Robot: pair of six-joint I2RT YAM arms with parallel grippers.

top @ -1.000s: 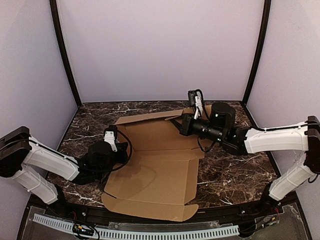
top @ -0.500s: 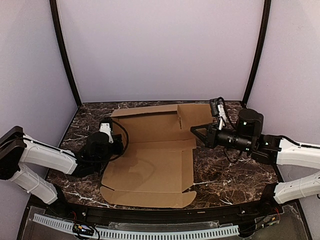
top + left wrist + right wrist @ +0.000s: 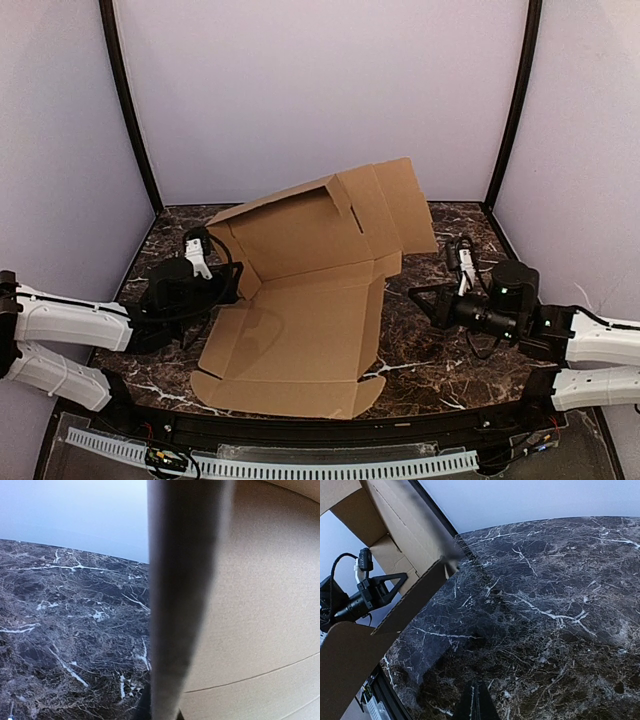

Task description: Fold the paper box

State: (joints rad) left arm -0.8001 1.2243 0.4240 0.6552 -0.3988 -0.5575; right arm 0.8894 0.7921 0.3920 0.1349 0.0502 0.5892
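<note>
top: high above the near side, looking down on the whole table (image 3: 430, 355) | left wrist: super close, nose right against the box (image 3: 260, 605) | right wrist: well above the table, facing that same box

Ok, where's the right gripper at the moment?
In the top view the right gripper is on the right side, well above the marble table, just off the right edge of the cardboard box and not touching it.
</note>
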